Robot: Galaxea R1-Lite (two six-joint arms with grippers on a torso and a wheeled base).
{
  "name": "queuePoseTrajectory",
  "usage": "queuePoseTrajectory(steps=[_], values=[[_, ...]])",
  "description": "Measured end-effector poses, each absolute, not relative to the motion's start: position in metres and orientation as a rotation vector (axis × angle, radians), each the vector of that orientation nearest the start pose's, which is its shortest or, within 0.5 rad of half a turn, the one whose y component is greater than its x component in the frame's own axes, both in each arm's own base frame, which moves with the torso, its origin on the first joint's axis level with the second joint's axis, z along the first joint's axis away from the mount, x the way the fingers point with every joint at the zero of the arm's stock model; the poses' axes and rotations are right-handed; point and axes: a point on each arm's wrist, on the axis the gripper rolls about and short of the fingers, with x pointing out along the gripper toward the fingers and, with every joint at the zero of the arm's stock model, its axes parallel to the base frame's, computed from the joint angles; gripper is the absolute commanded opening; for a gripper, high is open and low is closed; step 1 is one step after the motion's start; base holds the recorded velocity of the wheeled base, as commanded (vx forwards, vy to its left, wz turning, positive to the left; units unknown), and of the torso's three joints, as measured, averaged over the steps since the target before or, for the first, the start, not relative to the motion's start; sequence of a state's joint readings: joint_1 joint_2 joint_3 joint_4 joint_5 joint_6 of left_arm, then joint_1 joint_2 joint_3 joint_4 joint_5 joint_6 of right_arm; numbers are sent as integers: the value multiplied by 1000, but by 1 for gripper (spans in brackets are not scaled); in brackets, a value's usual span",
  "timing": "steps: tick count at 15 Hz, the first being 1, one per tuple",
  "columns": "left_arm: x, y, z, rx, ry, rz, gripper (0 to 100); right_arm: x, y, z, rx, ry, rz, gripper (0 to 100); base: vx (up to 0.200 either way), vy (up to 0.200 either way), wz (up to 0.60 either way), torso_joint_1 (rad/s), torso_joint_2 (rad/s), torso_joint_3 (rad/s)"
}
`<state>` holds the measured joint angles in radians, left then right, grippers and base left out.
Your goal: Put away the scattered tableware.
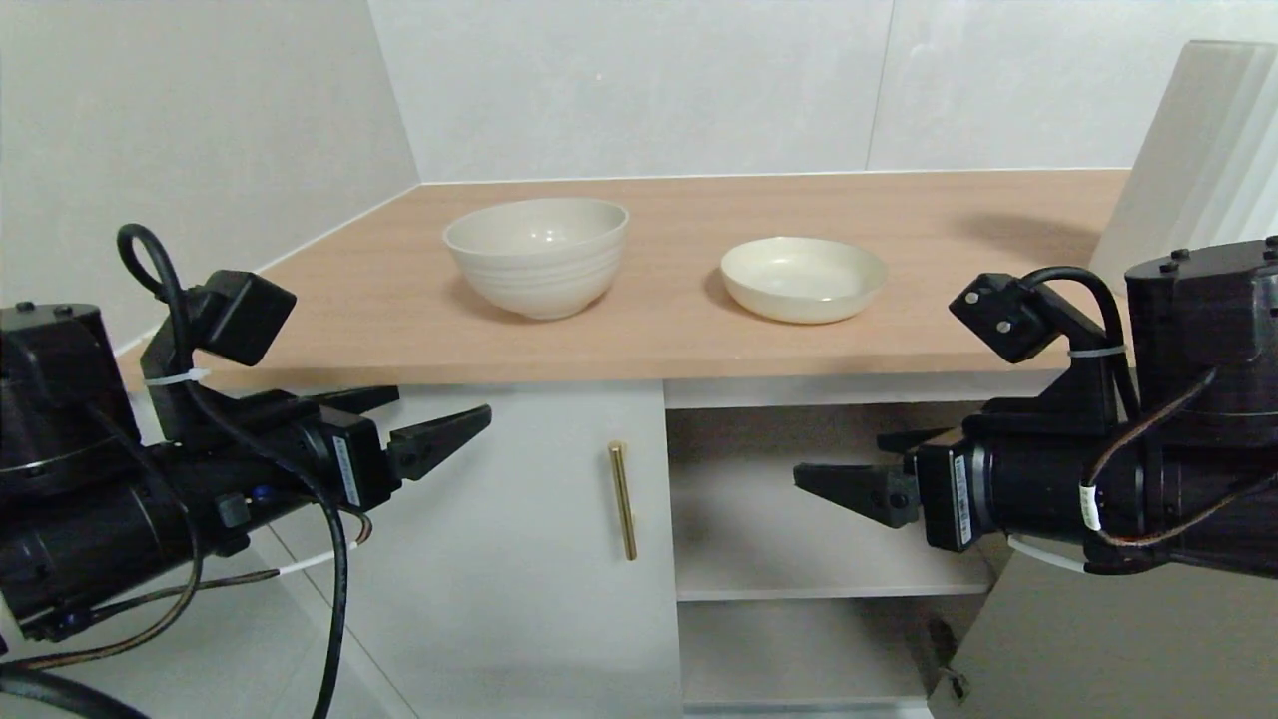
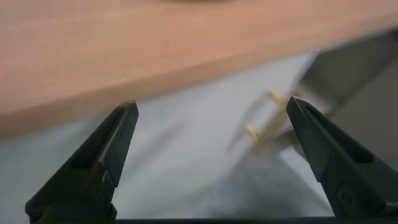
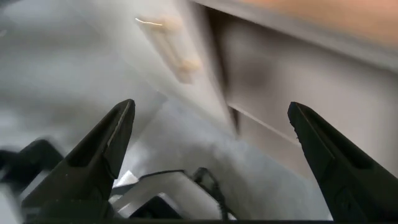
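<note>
Sitting on the wooden counter (image 1: 699, 335), the bowl (image 1: 537, 255) and the dish (image 1: 804, 279) are upright and well apart. The bowl is to the left and the dish to the right, both back from the front edge.

Neither is between any jaws. Both grippers hang below the counter's edge, in front of the cabinet, and nearer the camera than the tableware.

The left gripper (image 1: 439, 404) is level with the top of the closed door (image 1: 519, 559). Its jaws are spread wide with nothing between them and point toward the middle. The bowl lies above and beyond it, slightly to its right. In the left wrist view the left gripper (image 2: 211, 104) has its fingers wide apart. Between them are the front edge of the counter (image 2: 124, 43) and the blurred brass handle (image 2: 264, 118).

The right gripper (image 1: 839, 457) is in front of the open compartment, above the shelf (image 1: 799, 579), pointing left. Its jaws are also spread and hold nothing. The dish lies above and beyond it, almost directly over its tips. In the right wrist view the right gripper (image 3: 211, 106) frames the handle (image 3: 171, 46) and the shelf (image 3: 267, 124), both blurred.

The handle (image 1: 623, 499) stands upright on the closed door, between the two grippers. An open door (image 1: 1058, 659) hangs at the right.
</note>
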<state>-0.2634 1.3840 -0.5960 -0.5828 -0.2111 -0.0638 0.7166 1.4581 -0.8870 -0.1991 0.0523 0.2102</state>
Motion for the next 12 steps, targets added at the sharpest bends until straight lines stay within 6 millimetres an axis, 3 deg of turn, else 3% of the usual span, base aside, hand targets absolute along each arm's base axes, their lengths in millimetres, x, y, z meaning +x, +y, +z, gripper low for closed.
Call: queuePoseTrajectory(steps=[12], values=[[212,-62,207,-55,199,-471,100,180,162,238,86,374,773,100,0,0,0,149,-485,-325]])
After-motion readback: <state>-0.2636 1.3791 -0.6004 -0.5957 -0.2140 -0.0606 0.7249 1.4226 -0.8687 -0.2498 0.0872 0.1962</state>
